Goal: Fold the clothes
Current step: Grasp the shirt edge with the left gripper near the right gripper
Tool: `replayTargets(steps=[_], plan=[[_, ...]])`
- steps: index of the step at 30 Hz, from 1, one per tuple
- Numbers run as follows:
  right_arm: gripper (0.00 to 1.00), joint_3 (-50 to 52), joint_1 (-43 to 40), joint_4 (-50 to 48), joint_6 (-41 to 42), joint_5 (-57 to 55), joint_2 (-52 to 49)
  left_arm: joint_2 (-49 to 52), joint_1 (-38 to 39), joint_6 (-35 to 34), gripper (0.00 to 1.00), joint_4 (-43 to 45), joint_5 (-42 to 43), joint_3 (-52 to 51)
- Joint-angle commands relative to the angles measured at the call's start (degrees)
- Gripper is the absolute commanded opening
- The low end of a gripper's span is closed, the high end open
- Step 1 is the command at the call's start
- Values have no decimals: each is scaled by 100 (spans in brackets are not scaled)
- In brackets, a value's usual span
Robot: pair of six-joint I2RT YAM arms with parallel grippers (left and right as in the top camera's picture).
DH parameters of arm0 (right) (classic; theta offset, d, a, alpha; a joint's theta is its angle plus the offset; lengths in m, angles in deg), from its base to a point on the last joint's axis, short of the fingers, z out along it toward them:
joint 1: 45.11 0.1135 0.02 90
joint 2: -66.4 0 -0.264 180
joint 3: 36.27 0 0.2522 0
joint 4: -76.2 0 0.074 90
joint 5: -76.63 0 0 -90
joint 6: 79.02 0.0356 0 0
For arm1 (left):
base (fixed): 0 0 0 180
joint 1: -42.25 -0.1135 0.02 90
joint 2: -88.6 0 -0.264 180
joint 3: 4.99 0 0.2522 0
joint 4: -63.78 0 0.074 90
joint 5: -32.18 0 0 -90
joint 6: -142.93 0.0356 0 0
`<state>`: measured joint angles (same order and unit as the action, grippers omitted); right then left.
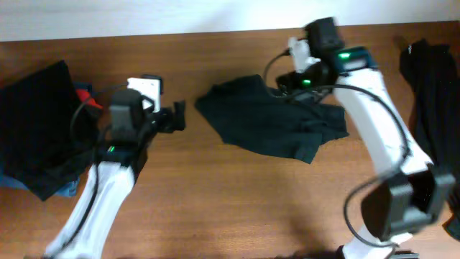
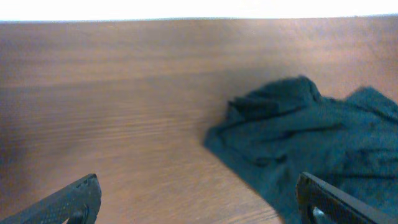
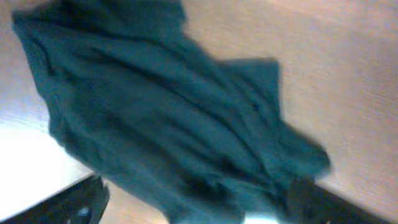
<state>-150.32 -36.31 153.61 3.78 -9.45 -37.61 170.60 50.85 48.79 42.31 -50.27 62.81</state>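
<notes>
Left gripper (image 1: 177, 117): open, empty; the dark green garment (image 1: 273, 124) lies ahead, to its right, on the bench (image 1: 215, 194). Right gripper (image 3: 200, 204): open, directly over the same garment.

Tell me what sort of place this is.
Probably a robotics lab bench set up for laundry folding: two robot arms at a wooden table, a crumpled dark green garment between them, and heaps of dark clothes at either end.

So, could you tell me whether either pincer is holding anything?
Nothing is held: left pincer and right pincer are both open, the right over the green garment.
</notes>
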Motion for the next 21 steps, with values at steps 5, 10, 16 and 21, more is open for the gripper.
replayTargets(steps=[5,10,16,21], plan=[[99,-61,-553,901,39,55,164,2409,142,-20,99,369,1012,1213],[99,-55,-595,1056,39,55,164,3432,144,-297,99,1080,1582,1368],[99,-50,-592,1051,42,57,162,3810,155,-293,99,1447,1606,1368],[99,-50,-588,1049,61,59,162,4019,295,-291,95,1593,1604,1368]])
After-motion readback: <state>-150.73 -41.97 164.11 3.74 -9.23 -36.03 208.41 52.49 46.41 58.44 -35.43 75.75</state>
